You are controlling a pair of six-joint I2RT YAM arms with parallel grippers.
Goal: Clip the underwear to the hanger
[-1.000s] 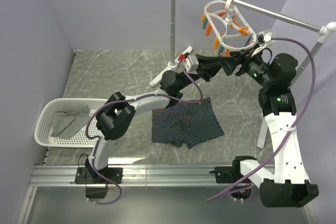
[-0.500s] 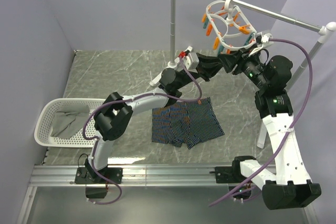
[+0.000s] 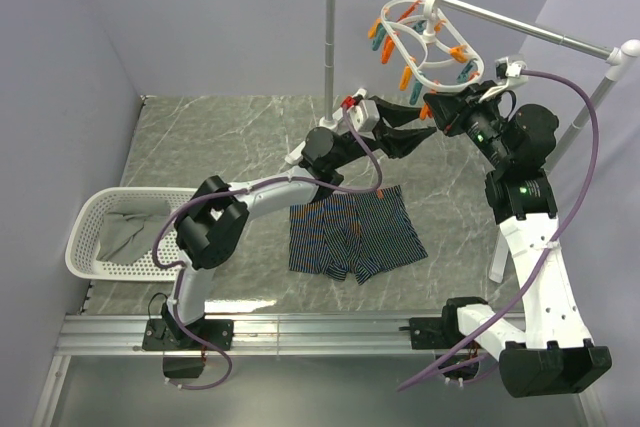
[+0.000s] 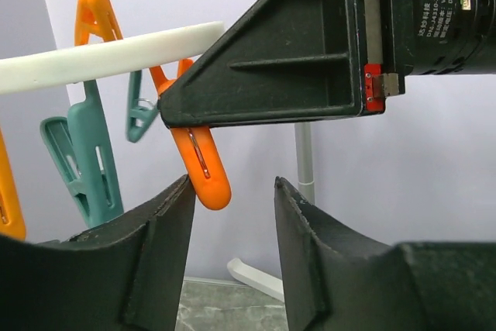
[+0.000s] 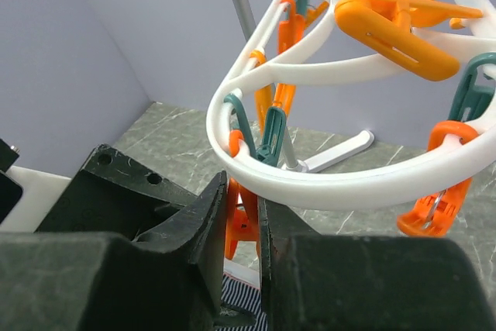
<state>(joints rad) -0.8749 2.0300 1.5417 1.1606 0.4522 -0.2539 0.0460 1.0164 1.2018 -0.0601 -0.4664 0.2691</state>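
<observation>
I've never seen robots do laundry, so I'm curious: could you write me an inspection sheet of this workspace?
Surface: marbled grey table.
Job's things: underwear lying flat on the table, unclipped; hanger hooked on the rail, tilted.
Clutter: white basket holding a grey-green cloth.
Hands: right hand pinches an orange peg on the hanger; left hand is open, right by that peg's lower end.
Cables: a purple cable loops along each arm.
Surroundings: metal rail on a stand, lilac walls.
</observation>
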